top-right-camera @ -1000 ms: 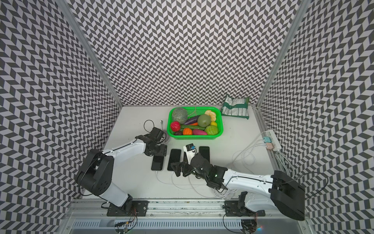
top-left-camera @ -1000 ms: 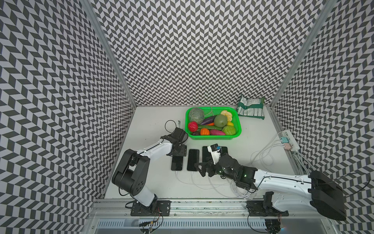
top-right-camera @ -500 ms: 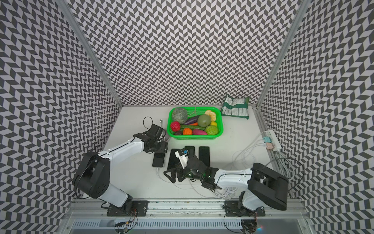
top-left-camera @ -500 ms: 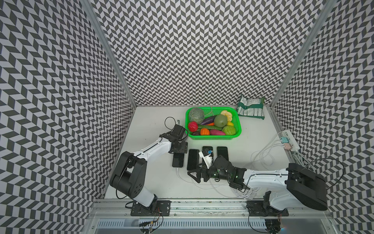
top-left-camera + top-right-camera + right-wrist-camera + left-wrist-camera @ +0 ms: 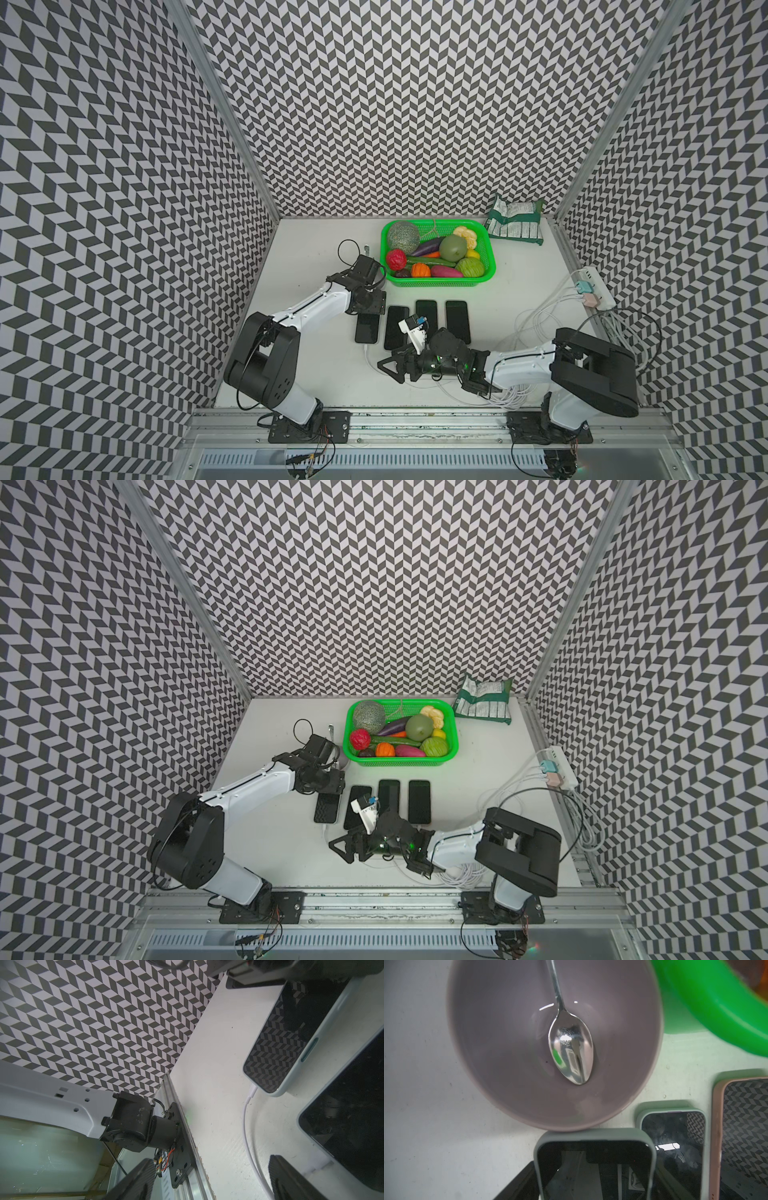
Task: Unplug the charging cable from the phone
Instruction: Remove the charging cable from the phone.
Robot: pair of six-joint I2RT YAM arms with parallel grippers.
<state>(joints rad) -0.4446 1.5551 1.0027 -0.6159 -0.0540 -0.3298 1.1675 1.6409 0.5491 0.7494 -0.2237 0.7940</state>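
The phone in a pale grey-green case is the leftmost of a row on the white table. My left gripper is shut on its far end, with a dark finger at each side of the case. The white charging cable is plugged into the phone's near end by its plug. My right gripper lies low on its side just in front of that end. It is open, and the cable runs between its fingers, close to one of them.
Three more phones lie beside it. A mauve bowl with a spoon touches the phone's far end. Behind stand a green basket of toy produce and a snack bag. At the right are a power strip and coiled cables.
My right gripper has swung left and toward the table's front, from over the middle phones to the cable of the leftmost phone, and its jaws have narrowed a little. The left arm has barely moved.
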